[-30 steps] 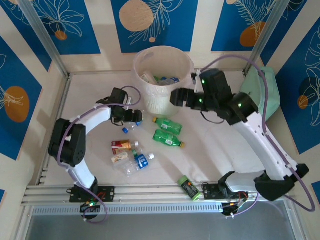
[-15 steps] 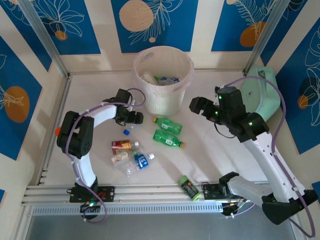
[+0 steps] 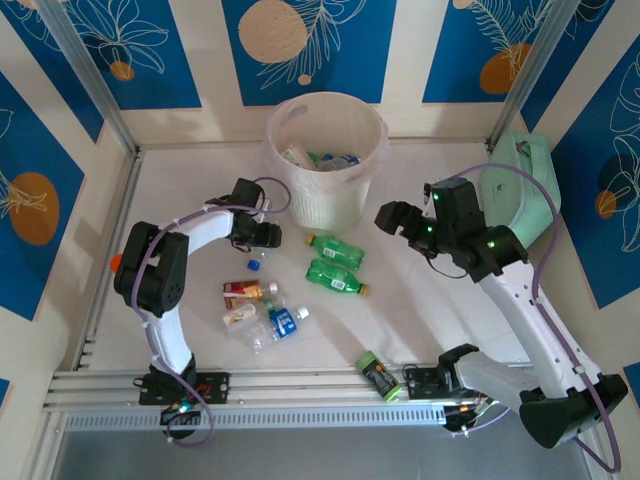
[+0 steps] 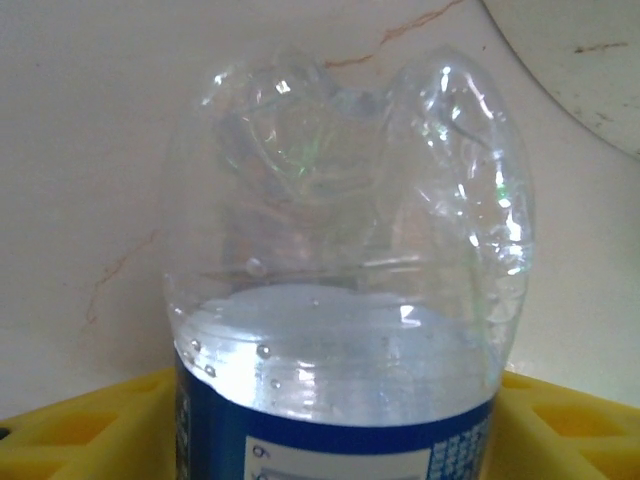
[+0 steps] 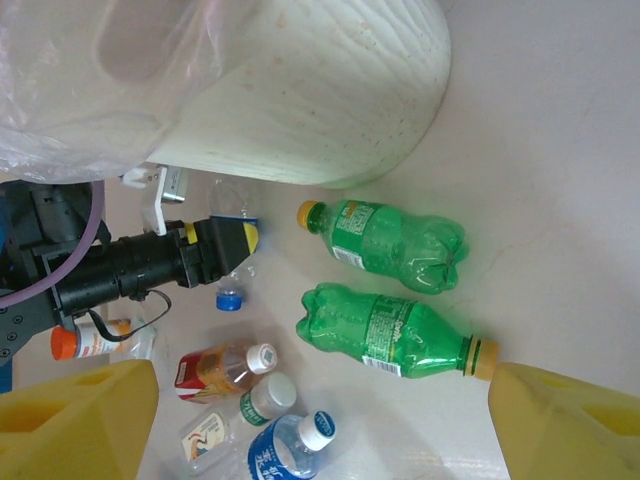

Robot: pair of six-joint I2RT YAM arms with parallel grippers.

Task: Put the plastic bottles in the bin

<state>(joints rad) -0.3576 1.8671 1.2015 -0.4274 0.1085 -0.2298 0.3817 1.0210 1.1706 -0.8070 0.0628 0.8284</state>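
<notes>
The left end effector (image 3: pixel 268 237) sits low on the table (image 3: pixel 430 300), just beside the left foot of the bin (image 3: pixel 322 205). A clear bottle (image 4: pixel 345 260) with a blue label lies on its side between its yellow fingers (image 4: pixel 70 430), one at each side. They look to be against the bottle, but I cannot tell if they are clamped on it. The bottle's blue cap (image 3: pixel 254 265) is just near of this end effector.

The right end effector (image 3: pixel 392 216) hangs above the table to the right of the bin, its yellow fingers (image 5: pixel 565 420) wide apart with nothing between them. Two green bottles (image 3: pixel 335 263) lie on their sides between the two end effectors, near of the bin, one just beyond the other.

Further near and left is a huddle of bottles: a red-labelled bottle (image 3: pixel 243 292), a cream-labelled bottle (image 3: pixel 238 316) and a blue-labelled bottle (image 3: pixel 283 322). A few bottles (image 3: pixel 322 158) already lie in the bin at the far side. A mint-green case (image 3: pixel 515 195) stands at the far right, and a dark cylinder (image 3: pixel 378 375) with a green cap lies at the near edge.
</notes>
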